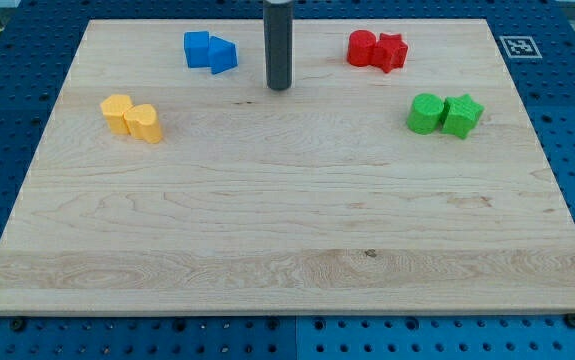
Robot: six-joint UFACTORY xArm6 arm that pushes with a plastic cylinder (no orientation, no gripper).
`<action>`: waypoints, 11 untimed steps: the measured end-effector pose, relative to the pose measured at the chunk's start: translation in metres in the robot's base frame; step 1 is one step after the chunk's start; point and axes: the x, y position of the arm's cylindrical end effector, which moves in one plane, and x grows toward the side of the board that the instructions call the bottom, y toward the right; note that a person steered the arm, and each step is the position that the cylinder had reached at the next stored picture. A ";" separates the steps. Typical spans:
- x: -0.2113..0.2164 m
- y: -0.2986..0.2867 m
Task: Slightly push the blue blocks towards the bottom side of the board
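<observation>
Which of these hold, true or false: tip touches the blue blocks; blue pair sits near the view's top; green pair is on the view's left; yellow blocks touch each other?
1. My tip touches the blue blocks. False: it stands apart, to their right in the view.
2. The blue pair sits near the view's top. True.
3. The green blocks are on the view's left. False: they are on the right, below the red blocks.
4. The yellow blocks touch each other. True.

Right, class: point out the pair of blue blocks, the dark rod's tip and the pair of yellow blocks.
Blue blocks [210, 51]: camera view, where the pair meets.
My tip [279, 87]: camera view, rod's lower end.
Yellow blocks [133, 118]: camera view, pair's middle.
</observation>
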 end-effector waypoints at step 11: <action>-0.035 -0.022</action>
